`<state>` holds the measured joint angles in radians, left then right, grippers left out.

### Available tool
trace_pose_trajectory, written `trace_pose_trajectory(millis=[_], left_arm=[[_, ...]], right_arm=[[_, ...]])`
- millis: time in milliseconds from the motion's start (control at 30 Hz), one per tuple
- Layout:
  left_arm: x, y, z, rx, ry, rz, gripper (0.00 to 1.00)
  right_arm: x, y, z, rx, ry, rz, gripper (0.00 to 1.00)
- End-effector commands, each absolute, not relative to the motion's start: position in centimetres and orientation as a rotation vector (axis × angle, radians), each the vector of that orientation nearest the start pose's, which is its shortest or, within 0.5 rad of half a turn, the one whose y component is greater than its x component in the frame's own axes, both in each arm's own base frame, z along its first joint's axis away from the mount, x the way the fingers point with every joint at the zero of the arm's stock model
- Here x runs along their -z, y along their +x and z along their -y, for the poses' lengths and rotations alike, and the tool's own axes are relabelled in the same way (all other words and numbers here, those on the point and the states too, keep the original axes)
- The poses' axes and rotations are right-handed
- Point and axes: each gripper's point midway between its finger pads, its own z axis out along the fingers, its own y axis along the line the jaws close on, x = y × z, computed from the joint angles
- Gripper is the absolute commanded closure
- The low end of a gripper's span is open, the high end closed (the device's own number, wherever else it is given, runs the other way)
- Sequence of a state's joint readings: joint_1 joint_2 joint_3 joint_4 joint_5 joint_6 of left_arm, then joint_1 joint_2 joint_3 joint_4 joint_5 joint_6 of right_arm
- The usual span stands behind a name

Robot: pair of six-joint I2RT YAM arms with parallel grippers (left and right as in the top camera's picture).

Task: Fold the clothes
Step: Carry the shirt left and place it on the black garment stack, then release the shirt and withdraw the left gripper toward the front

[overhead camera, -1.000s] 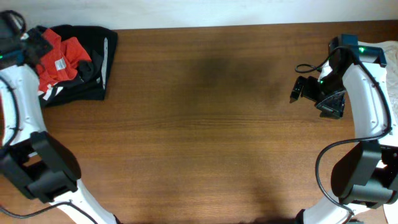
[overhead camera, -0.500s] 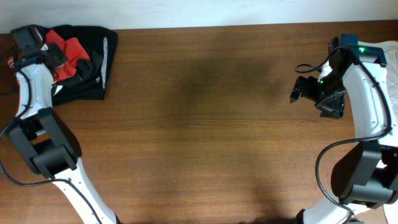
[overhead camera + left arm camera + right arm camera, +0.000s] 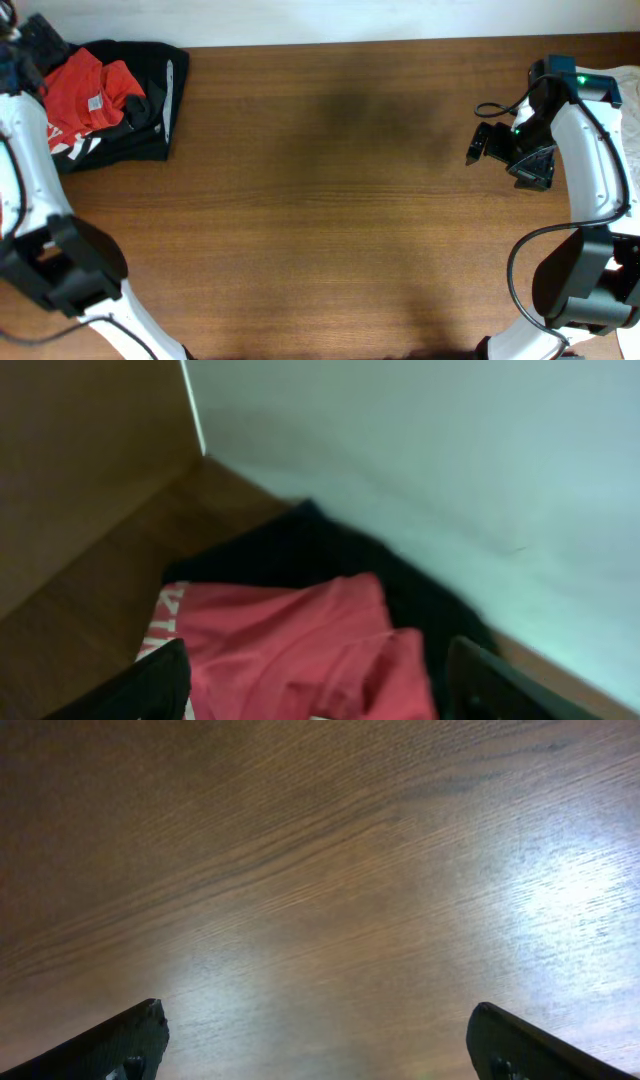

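Observation:
The clothes lie in a pile at the table's far left corner: a red-orange T-shirt (image 3: 88, 88) with white print rests on a black garment (image 3: 140, 110) with white stripes. In the left wrist view the red T-shirt (image 3: 290, 650) lies over the black garment (image 3: 330, 550) against the white wall. My left gripper (image 3: 38, 48) hovers at the pile's left end, open; its fingers (image 3: 150, 685) stand wide apart above the red fabric and hold nothing. My right gripper (image 3: 505, 155) hangs open over bare wood at the far right, and its fingers (image 3: 120, 1040) are empty.
The brown wooden table (image 3: 330, 200) runs between the two arms. A white wall (image 3: 450, 460) borders the far edge behind the pile. A pale fabric (image 3: 632, 150) shows at the right edge of the overhead view, beyond the right arm.
My left gripper has opened and let go of the red T-shirt, then drawn back to the far left corner. The shirt now lies flatter on the black garment. The right arm has not moved.

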<state>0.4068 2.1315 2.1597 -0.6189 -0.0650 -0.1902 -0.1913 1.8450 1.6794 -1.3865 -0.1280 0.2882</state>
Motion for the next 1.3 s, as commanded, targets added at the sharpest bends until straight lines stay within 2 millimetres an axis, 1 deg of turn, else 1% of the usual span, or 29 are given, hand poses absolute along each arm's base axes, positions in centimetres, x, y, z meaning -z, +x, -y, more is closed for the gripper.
trace_pose_trajectory(millis=[0,67,100,133,167,200,233,267,300,367,400,433,467,500,533,567,600,633,667,700,767,800,900,967,1033,1067,1133,1167,1267], left_arm=[[-16.6,56.3,-27.5,-0.283,-0.617,-2.251,0.20],[-11.5,56.3,-28.3,-0.302,-0.588,-2.341,0.21],[-9.4,56.1,-28.7,-0.294,-0.602,-2.374,0.20],[-8.0,56.0,-28.6,-0.261,-0.600,-2.400,0.20],[-7.0,56.1,-28.1,-0.195,-0.579,-2.419,0.20],[-7.1,56.1,-27.9,-0.174,-0.576,-2.421,0.20],[-8.8,56.2,-27.4,-0.148,-0.561,-2.407,0.18],[-11.2,56.7,-26.8,-0.117,-0.546,-2.367,0.05],[-14.2,57.3,-26.1,-0.077,-0.546,-2.310,0.01],[-24.4,58.0,-22.5,0.052,-0.421,-2.158,0.01],[-27.0,57.7,-21.5,0.069,-0.387,-2.120,0.01],[-31.2,56.8,-20.2,0.074,-0.352,-2.065,0.01],[-35.7,54.9,-18.5,0.086,-0.349,-2.011,0.01],[-37.5,53.7,-17.7,0.094,-0.352,-1.996,0.01],[-40.6,50.6,-15.4,0.117,-0.338,-1.992,0.01],[-41.4,49.2,-14.4,0.133,-0.333,-2.006,0.01],[-41.9,47.3,-13.0,0.164,-0.325,-2.036,0.01],[-42.2,44.8,-11.2,0.216,-0.319,-2.084,0.01],[-41.8,42.1,-9.3,0.285,-0.323,-2.154,0.01],[-41.3,40.9,-8.6,0.314,-0.331,-2.191,0.01],[-39.7,36.3,-6.5,0.362,-0.357,-2.339,0.01],[-39.6,34.4,-5.5,0.369,-0.340,-2.379,0.01],[-40.5,30.4,-2.7,0.394,-0.289,-2.416,0.01],[-41.6,28.6,0.3,0.439,-0.176,-2.392,0.01],[-41.2,26.0,5.1,0.516,0.015,-2.421,0.01],[-40.9,25.2,6.5,0.545,0.078,-2.434,0.01],[-40.7,23.8,8.7,0.584,0.191,-2.443,0.01],[-40.7,23.5,9.4,0.596,0.226,-2.442,0.01],[-40.8,23.1,10.1,0.618,0.259,-2.440,0.01]], right_arm=[[-14.8,34.8,4.8,-0.191,0.748,-3.010,0.01],[-14.8,34.8,4.8,-0.191,0.748,-3.010,0.01],[-14.8,34.8,4.8,-0.191,0.747,-3.011,0.01],[-14.8,34.8,4.8,-0.191,0.748,-3.011,0.01],[-14.8,34.8,4.8,-0.191,0.748,-3.010,0.01],[-14.8,34.8,4.8,-0.191,0.748,-3.010,0.01],[-14.8,34.8,4.8,-0.191,0.748,-3.010,0.01],[-14.8,34.8,4.8,-0.191,0.748,-3.011,0.01],[-14.8,34.8,4.8,-0.191,0.748,-3.010,0.01],[-14.8,34.8,4.8,-0.191,0.748,-3.010,0.01],[-14.8,34.8,4.8,-0.191,0.748,-3.010,0.01],[-14.8,34.8,4.8,-0.191,0.748,-3.011,0.01],[-14.8,34.8,4.8,-0.191,0.748,-3.010,0.01],[-14.8,34.8,4.8,-0.191,0.748,-3.011,0.01],[-14.8,34.8,4.8,-0.191,0.748,-3.010,0.01],[-14.8,34.8,4.8,-0.191,0.748,-3.010,0.01],[-14.8,34.8,4.8,-0.191,0.748,-3.011,0.01],[-14.8,34.8,4.8,-0.191,0.748,-3.010,0.01],[-14.8,34.8,4.8,-0.191,0.748,-3.011,0.01],[-14.8,34.8,4.8,-0.191,0.748,-3.011,0.01],[-14.8,34.8,4.8,-0.191,0.748,-3.010,0.01],[-14.8,34.8,4.8,-0.191,0.748,-3.010,0.01],[-14.8,34.8,4.8,-0.191,0.748,-3.010,0.01],[-14.8,34.8,4.8,-0.191,0.748,-3.010,0.01],[-14.8,34.8,4.8,-0.191,0.748,-3.010,0.01],[-14.8,34.8,4.8,-0.191,0.748,-3.010,0.01],[-14.8,34.8,4.8,-0.191,0.748,-3.010,0.02],[-14.8,34.8,4.8,-0.191,0.748,-3.010,0.01],[-14.8,34.8,4.8,-0.191,0.748,-3.010,0.01]])
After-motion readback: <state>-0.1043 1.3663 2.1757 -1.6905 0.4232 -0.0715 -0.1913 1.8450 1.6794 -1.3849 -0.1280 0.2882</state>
